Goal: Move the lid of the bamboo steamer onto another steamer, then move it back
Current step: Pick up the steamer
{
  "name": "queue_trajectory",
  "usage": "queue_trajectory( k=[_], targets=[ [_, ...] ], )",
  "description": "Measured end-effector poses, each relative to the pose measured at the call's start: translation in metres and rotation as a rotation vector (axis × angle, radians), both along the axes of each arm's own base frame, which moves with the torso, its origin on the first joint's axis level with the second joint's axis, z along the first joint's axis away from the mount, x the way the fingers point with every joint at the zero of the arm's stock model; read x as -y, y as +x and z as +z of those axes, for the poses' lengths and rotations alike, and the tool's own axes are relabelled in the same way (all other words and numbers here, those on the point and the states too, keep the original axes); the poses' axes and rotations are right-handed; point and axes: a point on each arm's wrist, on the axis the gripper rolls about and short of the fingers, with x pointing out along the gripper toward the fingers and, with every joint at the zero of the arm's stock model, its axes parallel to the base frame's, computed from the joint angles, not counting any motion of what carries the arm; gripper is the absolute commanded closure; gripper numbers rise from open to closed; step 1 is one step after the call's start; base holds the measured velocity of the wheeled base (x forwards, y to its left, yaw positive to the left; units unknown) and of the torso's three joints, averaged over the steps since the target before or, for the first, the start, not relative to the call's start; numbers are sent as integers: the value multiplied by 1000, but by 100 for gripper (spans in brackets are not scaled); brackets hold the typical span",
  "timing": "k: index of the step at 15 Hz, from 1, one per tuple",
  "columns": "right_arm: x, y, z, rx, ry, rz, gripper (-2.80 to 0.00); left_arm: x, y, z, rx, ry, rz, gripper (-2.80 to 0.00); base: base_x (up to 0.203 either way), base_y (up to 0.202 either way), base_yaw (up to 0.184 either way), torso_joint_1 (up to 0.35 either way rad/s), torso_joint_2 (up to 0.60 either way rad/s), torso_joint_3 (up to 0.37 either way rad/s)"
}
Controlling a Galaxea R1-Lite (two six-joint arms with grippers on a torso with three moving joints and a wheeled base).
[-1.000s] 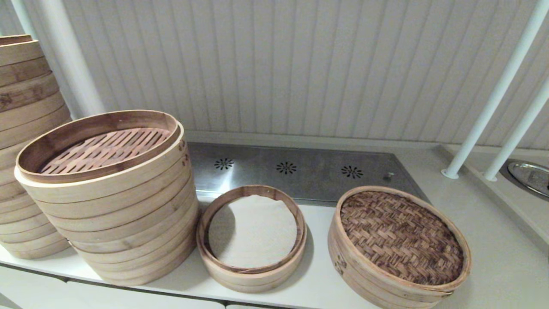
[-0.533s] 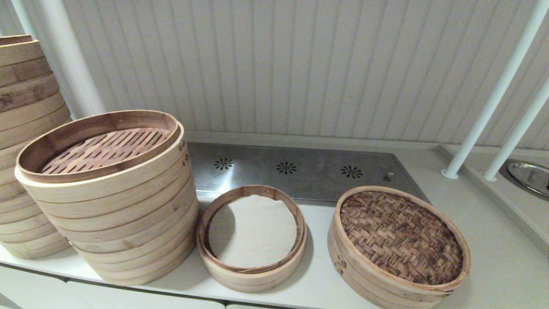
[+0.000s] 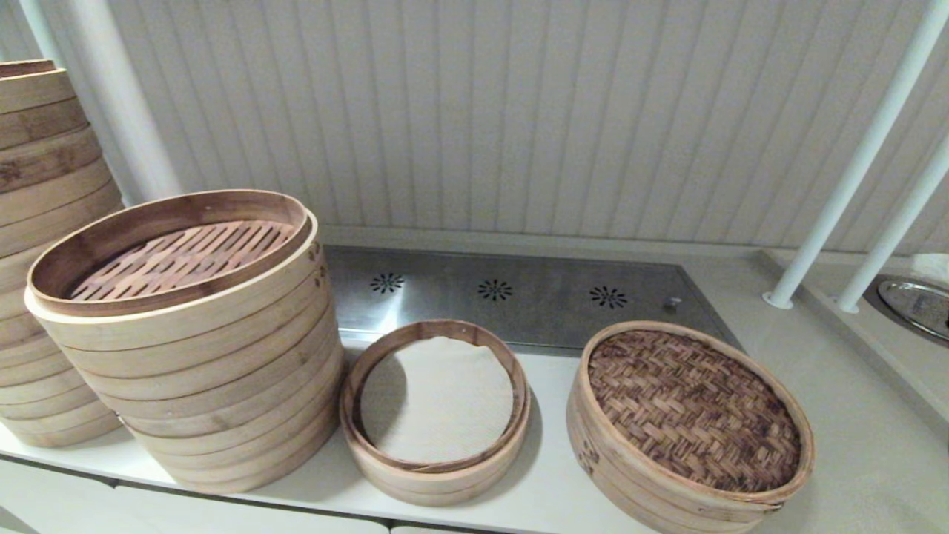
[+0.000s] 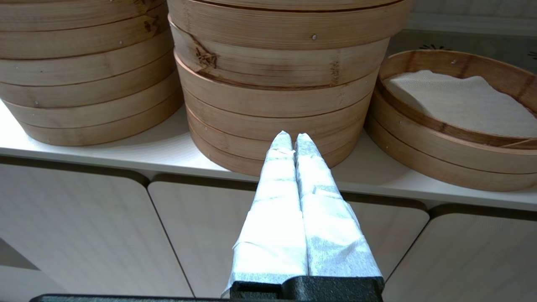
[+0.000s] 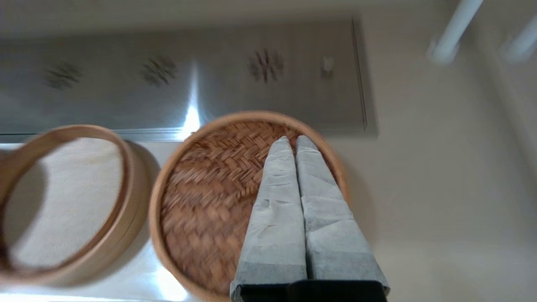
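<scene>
Since the lid [image 3: 693, 410] is thin woven strip inside a pale hoop, I'd judge it light, fairly stiff at the rim and springy across the weave, so the hoop is the place to grab, not the panel. It sits capping a low steamer at the right of the bench [image 3: 552, 475], rim proud of the weave, which gives an edge to pinch from above. Dry bamboo shouldn't be slippery, but a one-sided rim grip will likely let it tilt, so lift level and slow.

Target steamer [image 3: 434, 411] with the white liner is just beside it to the left, apart, top open. The transfer is short.

Right gripper [image 5: 290, 140] hangs off to the right of the lid, clenched and empty, not touching as far as I can tell; it needs to open before coming down on the hoop.

Left gripper [image 4: 292, 137] is clenched too, empty, parked low in front of the bench edge facing the tall stack [image 4: 277, 84].
</scene>
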Motion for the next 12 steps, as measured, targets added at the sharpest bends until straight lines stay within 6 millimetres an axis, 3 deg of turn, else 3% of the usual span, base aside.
queue_trajectory(
  k=[2,4,8,9,12],
  targets=[
    [-9,52,-1,-123,27,-56,0,0,0,0,0,0,0,0,0,0,0,0,0,0],
    [-32,95,-13,-246,35,-89,0,0,0,0,0,0,0,0,0,0,0,0,0,0],
    [-66,146,-51,-436,29,-131,0,0,0,0,0,0,0,0,0,0,0,0,0,0],
    [-69,154,-61,-469,40,-151,-280,0,0,0,0,0,1,0,0,0,0,0,0,0],
    [-74,162,-86,-543,81,-196,-280,0,0,0,0,0,1,0,0,0,0,0,0,0]
  ],
)
